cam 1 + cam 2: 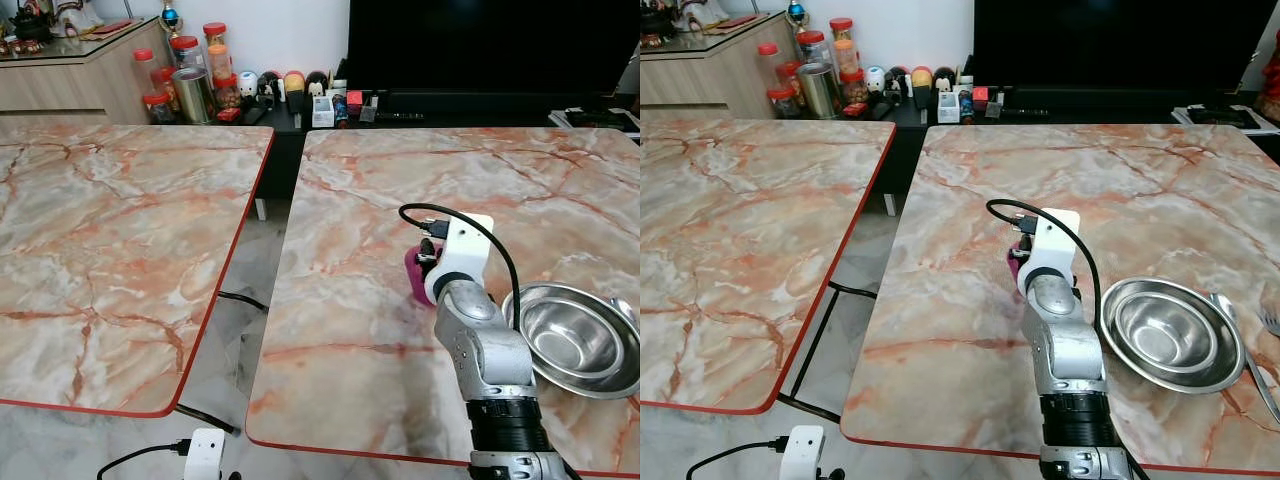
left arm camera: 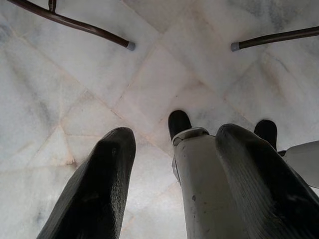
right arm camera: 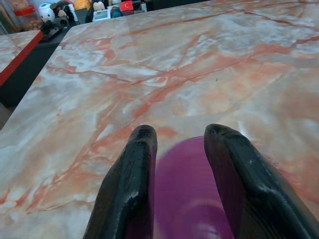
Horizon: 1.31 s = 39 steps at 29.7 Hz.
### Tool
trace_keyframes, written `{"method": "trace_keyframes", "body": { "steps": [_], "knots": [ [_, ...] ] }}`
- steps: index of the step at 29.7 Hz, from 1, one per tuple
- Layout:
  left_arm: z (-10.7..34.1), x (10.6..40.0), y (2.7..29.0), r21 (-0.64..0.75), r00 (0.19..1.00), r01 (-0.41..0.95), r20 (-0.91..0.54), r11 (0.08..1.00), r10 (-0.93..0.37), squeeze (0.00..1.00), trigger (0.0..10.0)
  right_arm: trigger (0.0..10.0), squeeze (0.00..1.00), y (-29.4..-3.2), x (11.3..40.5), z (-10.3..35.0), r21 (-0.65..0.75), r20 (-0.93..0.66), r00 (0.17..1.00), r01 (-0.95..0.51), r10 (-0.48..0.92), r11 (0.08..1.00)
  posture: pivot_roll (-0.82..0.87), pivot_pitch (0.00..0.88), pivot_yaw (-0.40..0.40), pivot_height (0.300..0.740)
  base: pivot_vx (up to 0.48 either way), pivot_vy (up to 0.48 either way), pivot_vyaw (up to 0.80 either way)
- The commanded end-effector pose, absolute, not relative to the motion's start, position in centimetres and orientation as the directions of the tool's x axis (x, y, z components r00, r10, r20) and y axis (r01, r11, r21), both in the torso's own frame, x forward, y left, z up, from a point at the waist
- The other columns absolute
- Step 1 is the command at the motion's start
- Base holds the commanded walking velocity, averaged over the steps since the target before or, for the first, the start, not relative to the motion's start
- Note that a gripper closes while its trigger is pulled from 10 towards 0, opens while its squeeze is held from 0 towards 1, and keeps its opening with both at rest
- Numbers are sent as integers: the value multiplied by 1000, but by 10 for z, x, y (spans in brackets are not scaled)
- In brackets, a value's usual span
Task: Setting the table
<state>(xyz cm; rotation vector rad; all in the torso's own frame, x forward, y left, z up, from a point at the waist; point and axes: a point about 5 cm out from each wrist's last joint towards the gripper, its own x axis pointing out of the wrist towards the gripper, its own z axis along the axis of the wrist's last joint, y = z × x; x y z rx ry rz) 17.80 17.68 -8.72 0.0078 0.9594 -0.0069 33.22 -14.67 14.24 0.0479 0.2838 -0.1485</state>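
The right hand (image 3: pixel 182 149) is over the marble bench (image 1: pixel 400 180), its two black fingers (image 3: pixel 130 169) open either side of a purple cup (image 3: pixel 187 189). A steel bowl (image 1: pixel 573 338) sits just beside it. The left hand (image 2: pixel 174 169) hangs spread wide above the floor (image 2: pixel 75 74).

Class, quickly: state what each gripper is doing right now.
Left gripper: open, holding nothing, hanging above the floor.
Right gripper: fingers either side of a purple cup on the table.
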Motion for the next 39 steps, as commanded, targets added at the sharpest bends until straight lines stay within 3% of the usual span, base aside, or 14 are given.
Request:
{"method": "trace_keyframes", "body": {
  "steps": [1,10,16,20,31,39],
  "knots": [
    [-88,175,178,8,560,15,-828,1000,-1,0,10000,10000,0,-142,336,149,45,-252,961,131,-115,990,-42,0,26,740,0,0,0],
    [-88,176,178,12,563,13,-826,1000,3,0,10000,10000,0,-139,338,153,55,-214,972,109,-95,993,-39,0,23,740,0,0,0],
    [-86,178,183,37,584,-6,-811,999,34,0,10000,10000,0,-129,337,171,96,-11,1000,9,-8,995,-40,0,24,740,0,0,0],
    [-84,181,186,52,604,-19,-795,998,53,0,10000,10000,0,-118,332,180,19,120,990,-78,75,997,-40,0,24,740,0,0,0],
    [-83,182,190,45,607,-49,-792,998,65,0,10000,10000,0,-108,328,164,4,155,979,-135,133,991,-30,0,27,740,0,0,0],
    [-83,182,190,44,605,-51,-793,998,66,0,10000,10000,0,-106,331,165,-13,186,971,-153,153,988,-33,0,26,740,0,354,0]
  ]
}}
